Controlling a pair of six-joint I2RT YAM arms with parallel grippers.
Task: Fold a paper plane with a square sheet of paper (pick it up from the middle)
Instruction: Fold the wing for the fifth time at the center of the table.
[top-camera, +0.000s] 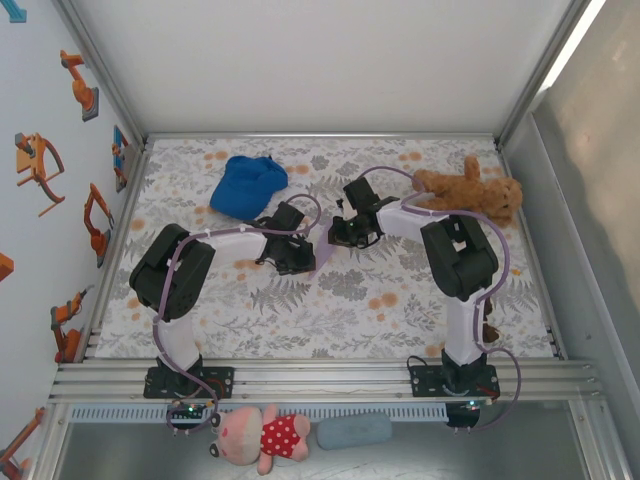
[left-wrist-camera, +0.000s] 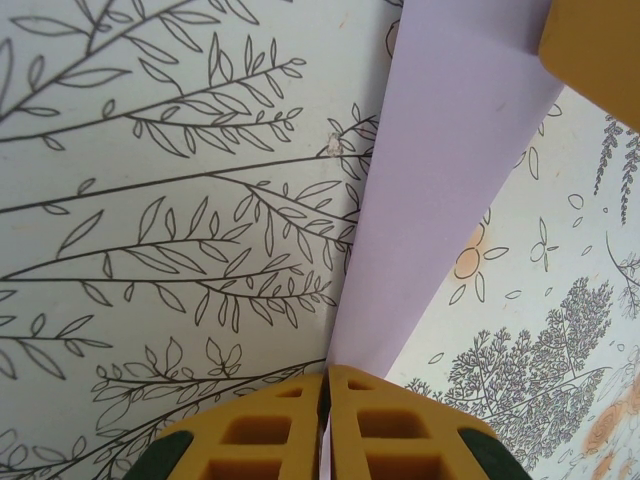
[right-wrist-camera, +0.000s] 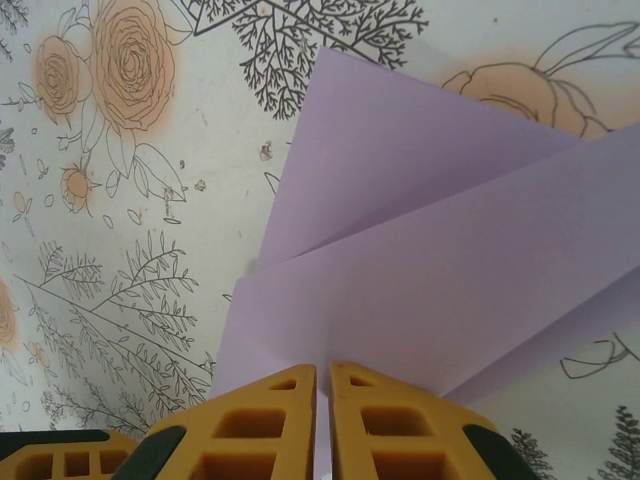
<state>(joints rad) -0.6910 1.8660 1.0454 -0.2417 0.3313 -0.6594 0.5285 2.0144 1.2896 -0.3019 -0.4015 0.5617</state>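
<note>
Mid-fold, by the look of it. Holding paper (top-camera: 323, 252) at table centre, strung between left gripper (left-wrist-camera: 327, 385) and right gripper (right-wrist-camera: 323, 380), near the blue cap (top-camera: 247, 185) but apart from it. Pinching with both: left pads together on a narrow creased edge, right pads together on the wide end where two flaps overlap. Appears raised just off the floral cloth (left-wrist-camera: 150, 200), judging by the shadow along the strip; cannot confirm contact. For a clean crease: grip firmly at both ends, hold tension even so the strip neither sags nor twists, line up the layered edges before pressing, lower flat onto cloth, then press along the fold rather than tug. Avoid pulling apart hard: thin stock, likely to tear or slip at the pads. Paper: plain matte lavender, smooth, straight sharp edges, triangular flaps. Pads: yellow, hard-looking, with cut-outs. Cloth: printed leaves and roses, flat.
</note>
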